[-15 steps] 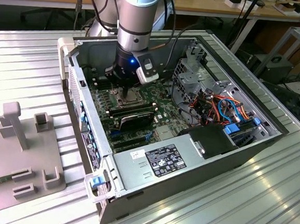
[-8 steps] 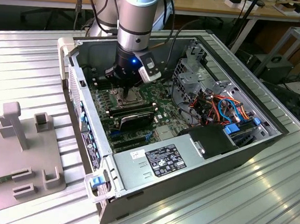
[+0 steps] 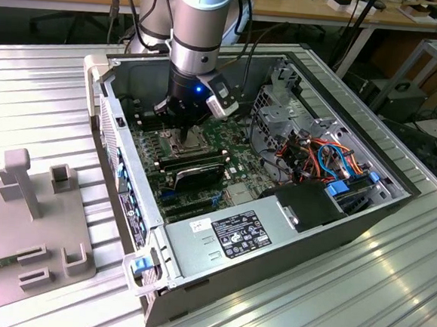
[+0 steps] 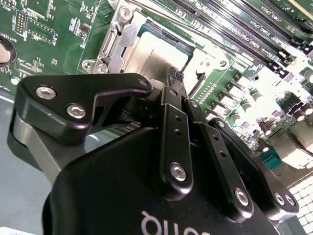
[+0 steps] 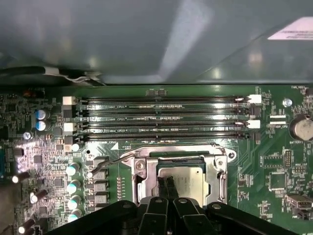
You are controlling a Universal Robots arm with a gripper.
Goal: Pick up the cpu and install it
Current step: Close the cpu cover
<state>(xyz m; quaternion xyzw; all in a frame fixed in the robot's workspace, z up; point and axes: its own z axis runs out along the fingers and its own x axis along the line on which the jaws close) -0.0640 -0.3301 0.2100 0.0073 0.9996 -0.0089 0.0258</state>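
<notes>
The gripper (image 5: 165, 182) is down inside the open case (image 3: 117, 152), and its two black fingers (image 5: 160, 188) are pinched together with nothing visible between them. In both wrist views the tips meet right over the cpu (image 5: 190, 182), at or just above its silvery face; I can't tell whether they actually touch it. From the exterior view the gripper (image 3: 182, 126) stands upright over the far end of the board (image 3: 237, 161), with a small blue light glowing on the wrist.

The cpu (image 4: 156, 54) lies flat in the socket (image 5: 146, 171), with the metal frame around its edges. A thin wire lever (image 5: 105, 164) angles out from one corner of the socket. Just beside the socket run four long black memory slots (image 5: 166, 117), parallel to one another, on the green board (image 5: 274, 161).

Nearer the camera in the exterior view, a power supply (image 3: 243, 230) sits in the case. The case rests on a ribbed metal table (image 3: 44, 74), with a grey fixture (image 3: 40, 218) on the exterior view's left.
</notes>
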